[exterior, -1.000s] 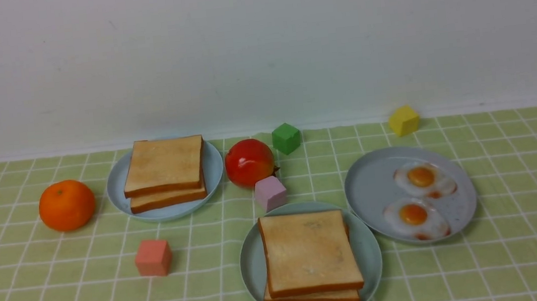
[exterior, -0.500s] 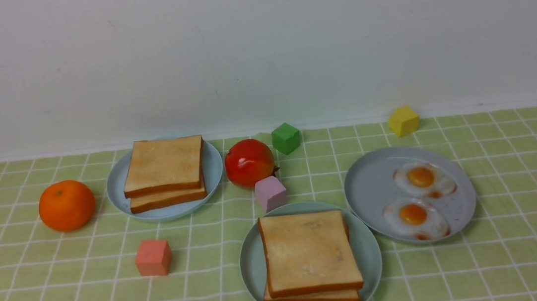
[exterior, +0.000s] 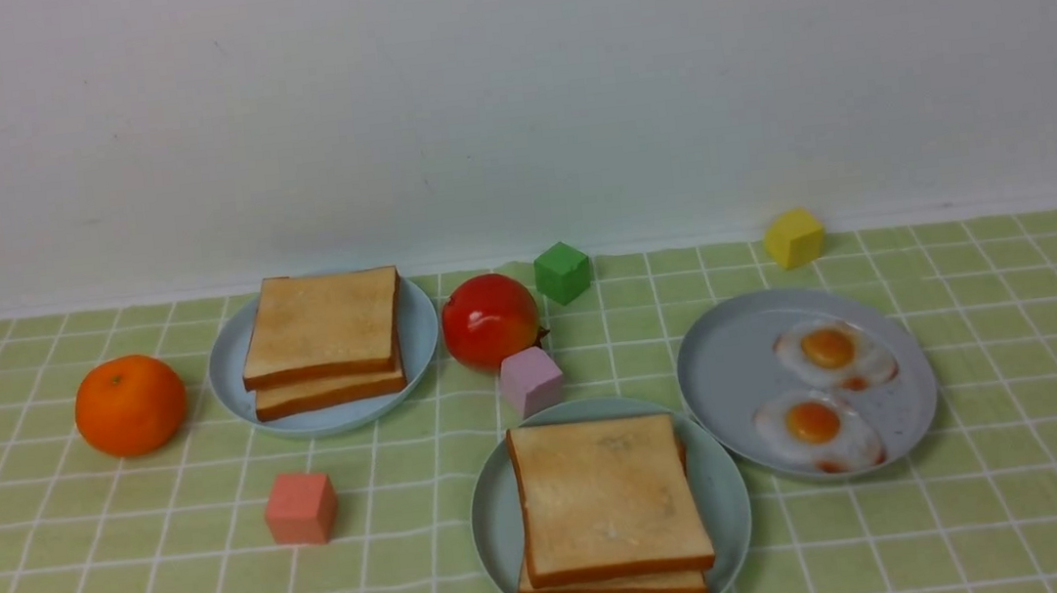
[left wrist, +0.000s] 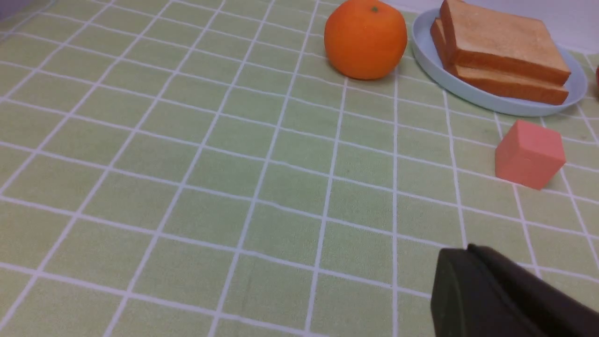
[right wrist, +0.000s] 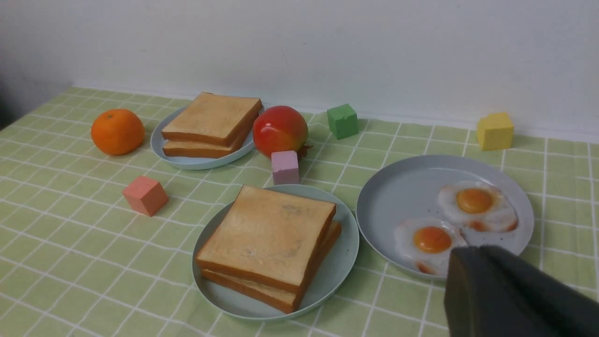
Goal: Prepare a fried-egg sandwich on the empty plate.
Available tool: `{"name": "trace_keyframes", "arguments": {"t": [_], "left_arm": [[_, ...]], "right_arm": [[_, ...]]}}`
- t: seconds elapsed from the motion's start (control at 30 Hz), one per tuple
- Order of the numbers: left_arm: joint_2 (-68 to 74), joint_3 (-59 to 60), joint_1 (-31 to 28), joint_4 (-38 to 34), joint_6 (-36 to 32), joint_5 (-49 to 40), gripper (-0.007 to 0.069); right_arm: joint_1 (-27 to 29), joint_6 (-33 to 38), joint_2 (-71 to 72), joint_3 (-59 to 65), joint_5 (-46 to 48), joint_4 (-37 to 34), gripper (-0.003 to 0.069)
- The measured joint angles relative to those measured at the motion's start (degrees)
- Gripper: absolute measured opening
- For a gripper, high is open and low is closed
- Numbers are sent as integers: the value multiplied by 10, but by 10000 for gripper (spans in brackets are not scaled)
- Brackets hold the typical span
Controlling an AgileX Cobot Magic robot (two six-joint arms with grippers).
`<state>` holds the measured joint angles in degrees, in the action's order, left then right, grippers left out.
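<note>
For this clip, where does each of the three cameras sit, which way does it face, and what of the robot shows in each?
Front view: between the arms, facing the wall across the mint plate of toast; no robot parts show.
Left wrist view: low over the cloth, facing the orange and pink cube; the shut left gripper shows.
Right wrist view: raised, facing the egg plate; the shut right gripper shows.
Shared: all three see the orange and pink cube.
</note>
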<state>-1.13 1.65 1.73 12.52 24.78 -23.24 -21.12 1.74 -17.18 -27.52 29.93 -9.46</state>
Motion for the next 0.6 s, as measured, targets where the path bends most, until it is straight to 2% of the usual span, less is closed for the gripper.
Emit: {"name": "trace_keyframes", "arguments": {"t": [0.6], "left_arm": [[0, 0, 1, -1, 0, 2, 14]], "right_arm": [[0, 0, 0, 0, 0, 1, 30]]}}
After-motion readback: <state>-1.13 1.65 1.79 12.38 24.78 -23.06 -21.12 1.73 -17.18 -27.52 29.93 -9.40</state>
